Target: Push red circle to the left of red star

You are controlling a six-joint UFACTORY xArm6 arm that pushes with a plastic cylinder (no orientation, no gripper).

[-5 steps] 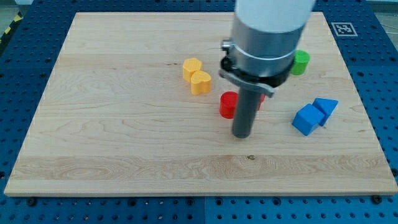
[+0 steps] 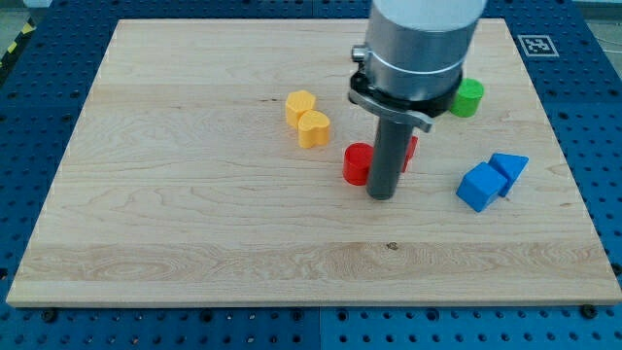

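**Rod tip down beside the red circle**

Rod only, nothing held: my tip (image 2: pixel 382 194) sits just right of the red circle (image 2: pixel 357 163). Behind the rod, a red star (image 2: pixel 410 149) peeks out. Two yellow blocks (image 2: pixel 308 120), two blue blocks (image 2: pixel 490 179), one green block (image 2: pixel 469 97). Bare wooden board (image 2: pixel 175 194) lies leftward.

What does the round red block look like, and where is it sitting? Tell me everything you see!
The round red block is a short, smooth cylinder, glossy like painted wood or plastic, standing flat on the pale wooden board near the middle. Its right edge is hidden behind the dark rod, so only the left part shows. My tip sits just to its lower right, close enough that contact cannot be ruled out. Another red piece peeks out behind the rod.
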